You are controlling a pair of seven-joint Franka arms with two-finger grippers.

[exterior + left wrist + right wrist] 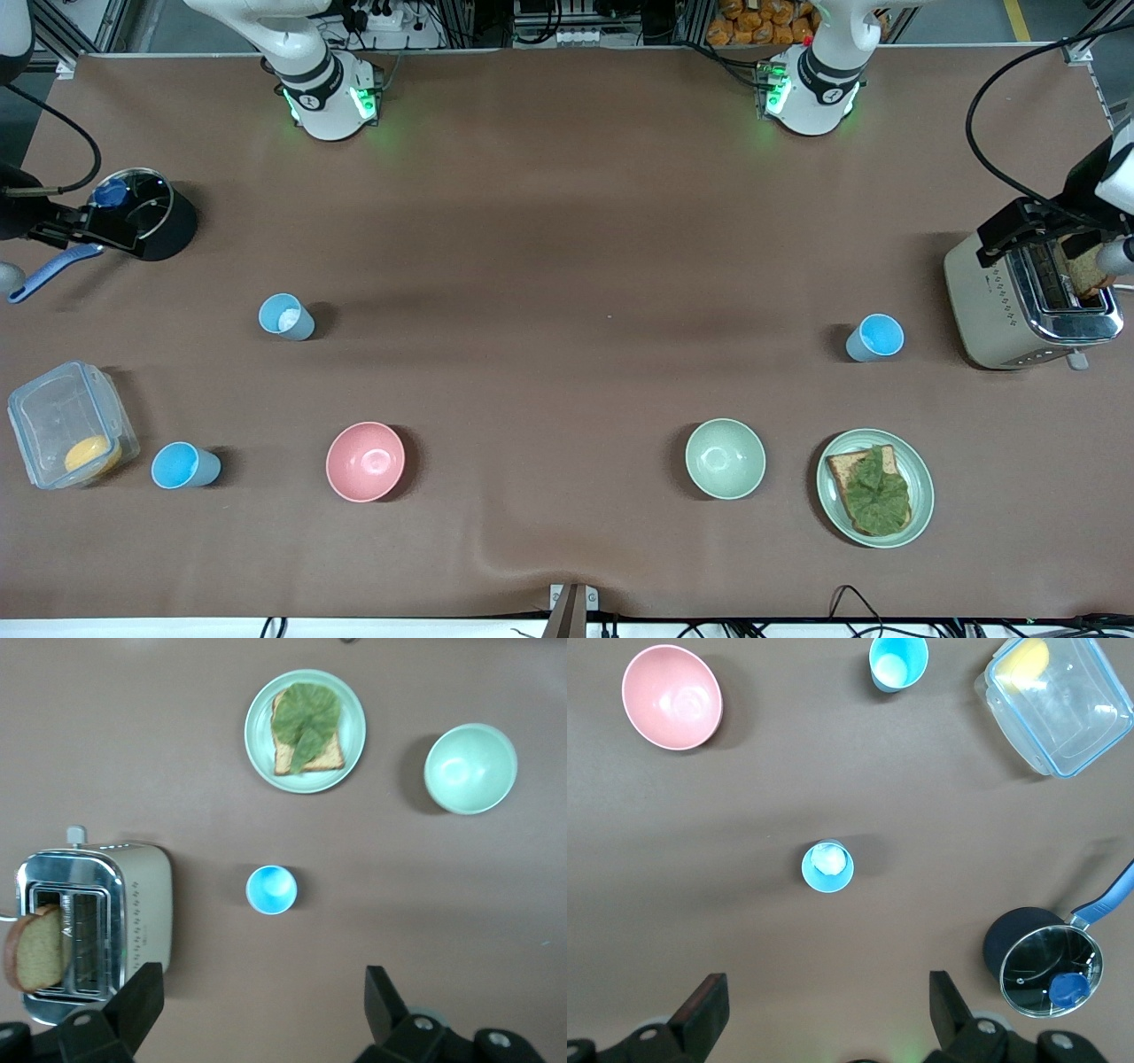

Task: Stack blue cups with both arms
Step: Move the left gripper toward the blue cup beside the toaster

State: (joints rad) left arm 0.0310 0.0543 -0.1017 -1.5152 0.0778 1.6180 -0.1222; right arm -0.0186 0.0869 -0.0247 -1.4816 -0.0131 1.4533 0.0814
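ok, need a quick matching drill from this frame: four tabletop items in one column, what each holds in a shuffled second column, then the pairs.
Things:
1. toaster
2. green plate
3. clear container
4. black pot

Holds or carries:
A. glass lid with a blue knob
B. slice of bread standing in a slot
C. something yellow in one corner
D. bread topped with a lettuce leaf

Pairs: 1-B, 2-D, 3-C, 4-A

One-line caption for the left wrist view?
Open left end effector over a blue cup, toaster beside it.
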